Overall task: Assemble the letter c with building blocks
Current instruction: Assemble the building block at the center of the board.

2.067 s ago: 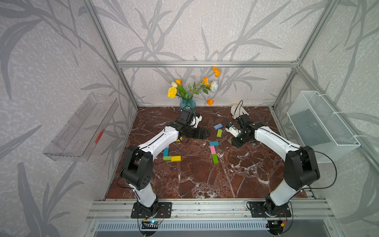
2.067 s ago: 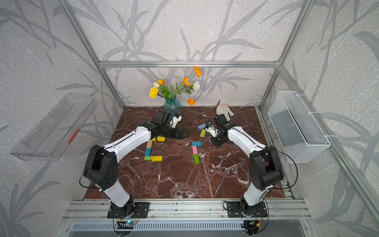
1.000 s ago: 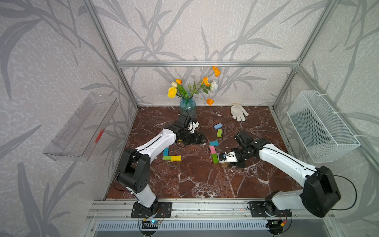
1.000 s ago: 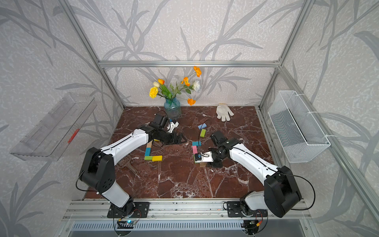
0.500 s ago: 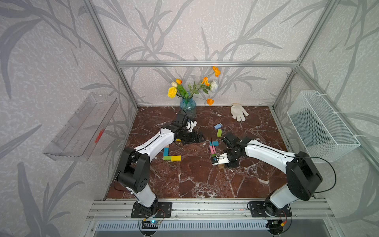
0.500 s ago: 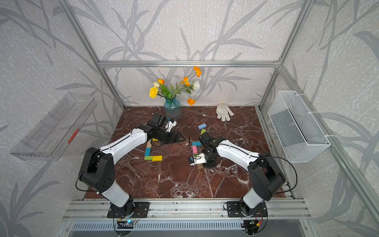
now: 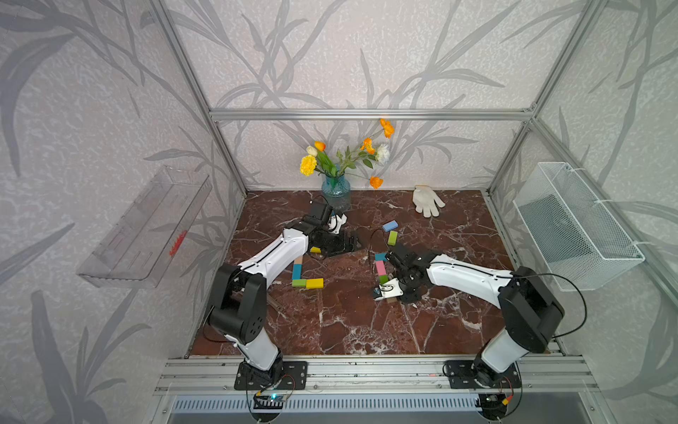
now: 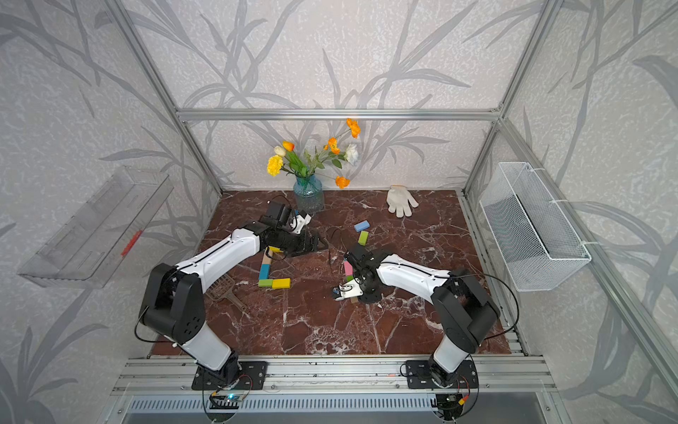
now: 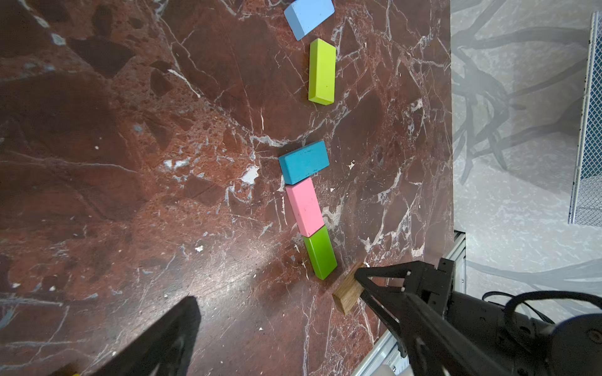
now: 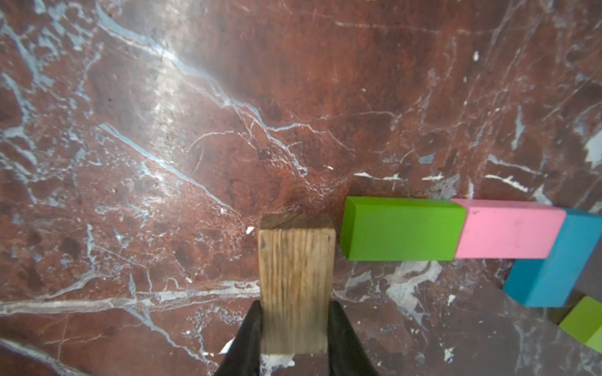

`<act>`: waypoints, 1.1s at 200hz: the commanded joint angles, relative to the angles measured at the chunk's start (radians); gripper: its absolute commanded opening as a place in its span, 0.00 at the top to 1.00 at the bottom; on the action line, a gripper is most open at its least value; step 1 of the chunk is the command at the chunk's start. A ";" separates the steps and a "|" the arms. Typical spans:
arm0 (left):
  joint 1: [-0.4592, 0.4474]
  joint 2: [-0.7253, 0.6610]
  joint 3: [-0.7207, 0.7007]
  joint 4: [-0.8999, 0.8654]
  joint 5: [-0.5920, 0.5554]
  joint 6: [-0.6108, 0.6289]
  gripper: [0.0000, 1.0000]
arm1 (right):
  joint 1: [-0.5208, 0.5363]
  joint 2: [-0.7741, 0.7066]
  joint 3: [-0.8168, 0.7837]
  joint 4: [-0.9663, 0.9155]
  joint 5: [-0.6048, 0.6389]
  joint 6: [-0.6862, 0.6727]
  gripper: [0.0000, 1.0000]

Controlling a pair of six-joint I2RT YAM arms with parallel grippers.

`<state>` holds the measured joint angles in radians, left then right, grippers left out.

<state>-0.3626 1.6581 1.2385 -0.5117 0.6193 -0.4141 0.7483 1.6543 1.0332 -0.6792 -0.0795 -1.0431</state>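
A: What is the biggest thing here, after the worktop [image 7: 348, 323] itself?

B: The two arms, which are both reaching in from the front rail [image 7: 367, 370]. The right arm [image 7: 466, 277] is stretching low toward the middle, and its wrist is bending down to the marble. The left arm [image 7: 271, 253] is folding sharply at the elbow and extending to the far side, near the vase [image 7: 335, 194].

A: How is the right tool standing?

B: The right tool [image 10: 294, 304] is clamping a tan block [image 10: 294, 260] by its near end. The two black fingers [image 10: 247, 338] are pressing on its long sides.

A: And where is this block sitting?

B: Just beside the free end of a green block [image 10: 404, 228], crosswise to it, with a thin gap between them. I cannot tell whether it is touching the marble.

A: What is the green one joining?

B: It is lying end to end with a pink block [image 10: 508, 229]. A teal block [image 10: 560, 260] is lying across the other end of the pink one, touching it. Farther on, a lime block [image 9: 322, 70] and a light blue block [image 9: 308, 16] are lying apart from this line.

A: And the left tool?

B: The left tool [image 7: 346, 244] is hanging well above the marble with its jaws spread wide, gripping nothing. A yellow block [image 7: 315, 250] is showing just beside it, partly hidden. Under the left arm, four more blocks [image 7: 298, 271] are making a corner.
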 commanded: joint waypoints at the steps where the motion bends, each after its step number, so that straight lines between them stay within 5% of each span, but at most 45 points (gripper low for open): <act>1: 0.005 0.005 -0.011 0.001 0.015 -0.002 0.04 | 0.011 0.024 0.006 -0.007 0.020 0.030 1.00; 220: 0.007 -0.007 -0.023 0.033 0.034 -0.014 0.05 | 0.021 0.047 0.025 0.023 0.043 0.127 0.97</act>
<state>-0.3588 1.6581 1.2274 -0.4854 0.6453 -0.4232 0.7658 1.6901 1.0355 -0.6537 -0.0338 -0.9318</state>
